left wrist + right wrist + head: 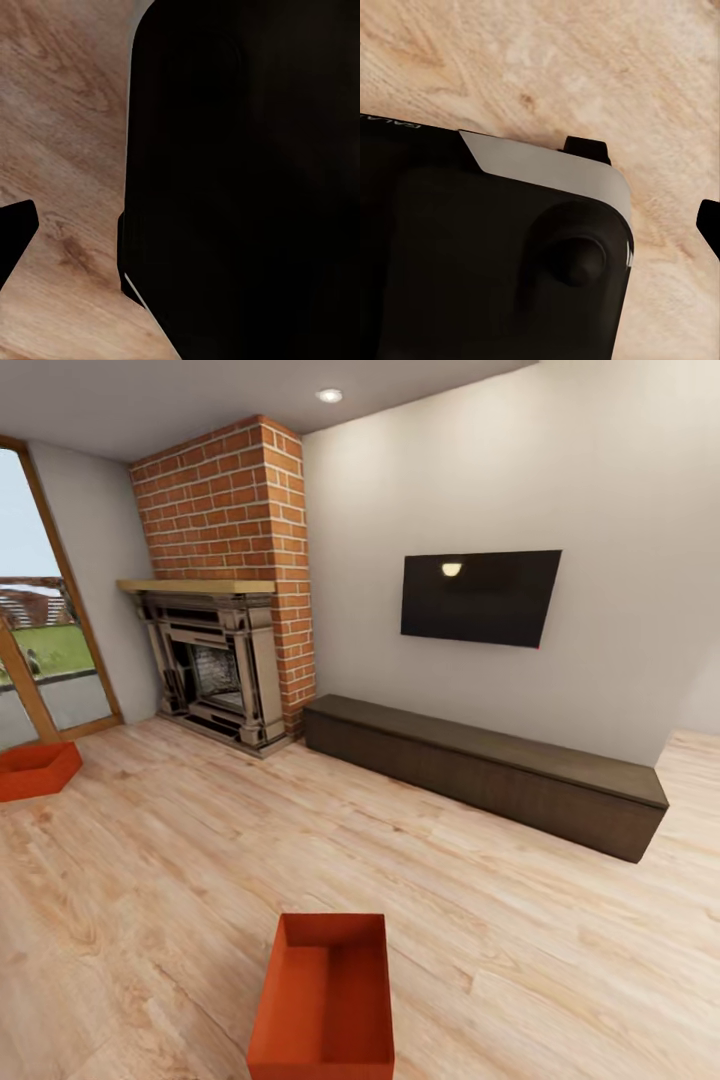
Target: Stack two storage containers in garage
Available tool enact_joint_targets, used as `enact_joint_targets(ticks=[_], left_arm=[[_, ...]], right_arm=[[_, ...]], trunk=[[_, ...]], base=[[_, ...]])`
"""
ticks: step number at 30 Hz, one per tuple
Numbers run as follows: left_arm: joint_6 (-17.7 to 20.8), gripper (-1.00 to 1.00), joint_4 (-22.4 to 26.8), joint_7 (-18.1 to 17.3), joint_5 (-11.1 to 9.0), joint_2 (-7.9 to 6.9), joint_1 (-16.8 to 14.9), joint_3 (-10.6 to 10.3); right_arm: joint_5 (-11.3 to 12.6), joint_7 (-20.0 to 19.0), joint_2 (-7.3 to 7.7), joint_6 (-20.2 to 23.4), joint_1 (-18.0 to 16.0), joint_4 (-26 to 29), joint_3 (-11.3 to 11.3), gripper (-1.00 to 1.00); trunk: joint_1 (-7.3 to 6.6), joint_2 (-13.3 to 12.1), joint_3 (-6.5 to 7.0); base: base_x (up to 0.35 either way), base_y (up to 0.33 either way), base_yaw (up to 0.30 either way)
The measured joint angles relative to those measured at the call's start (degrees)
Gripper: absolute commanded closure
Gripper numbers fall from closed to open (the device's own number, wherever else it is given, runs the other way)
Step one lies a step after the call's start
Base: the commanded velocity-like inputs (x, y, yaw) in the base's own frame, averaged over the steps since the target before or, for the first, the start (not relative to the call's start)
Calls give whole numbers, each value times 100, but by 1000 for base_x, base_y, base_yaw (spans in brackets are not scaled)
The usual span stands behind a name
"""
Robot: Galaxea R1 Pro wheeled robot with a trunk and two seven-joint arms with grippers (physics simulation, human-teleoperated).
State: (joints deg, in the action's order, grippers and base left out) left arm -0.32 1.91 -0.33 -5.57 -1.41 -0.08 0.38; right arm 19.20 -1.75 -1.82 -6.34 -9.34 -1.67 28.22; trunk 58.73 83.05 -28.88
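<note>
Two orange-red storage containers rest on the light wood plank floor of the living room. One storage container (325, 1000) stands open-topped and empty, close in front of me at the lower middle of the head view. The other storage container (35, 770) lies at the far left, near the glass door. In the right wrist view my right gripper (649, 184) is open, its dark fingertips (585, 146) apart over bare planks. The left wrist view catches a single dark fingertip (16, 223) over the wood; its partner is hidden.
A long dark low bench (490, 770) runs along the white wall under the TV (480, 597). A brick fireplace (215, 670) fills the corner beside the glass door (40, 650). My own dark body (247, 180) blocks much of both wrist views. Wood floor lies open between the containers.
</note>
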Motion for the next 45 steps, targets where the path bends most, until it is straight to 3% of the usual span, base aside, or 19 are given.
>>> enact_joint_targets(ticks=[10,31,45], left_arm=[[0,-100,0,2,0,0,0,2],[0,-100,0,-5,0,9,0,2],[0,-100,1,2,0,9,0,1]], right_arm=[[-11,0,1,-1,0,0,0,-100],[-4,0,1,-1,0,0,1,-100],[-2,7,1,-3,1,0,-1,-100]], trunk=[[0,0,0],[-1,0,0],[0,0,0]], base=[[2,0,221],[130,152,7],[6,1,-202]])
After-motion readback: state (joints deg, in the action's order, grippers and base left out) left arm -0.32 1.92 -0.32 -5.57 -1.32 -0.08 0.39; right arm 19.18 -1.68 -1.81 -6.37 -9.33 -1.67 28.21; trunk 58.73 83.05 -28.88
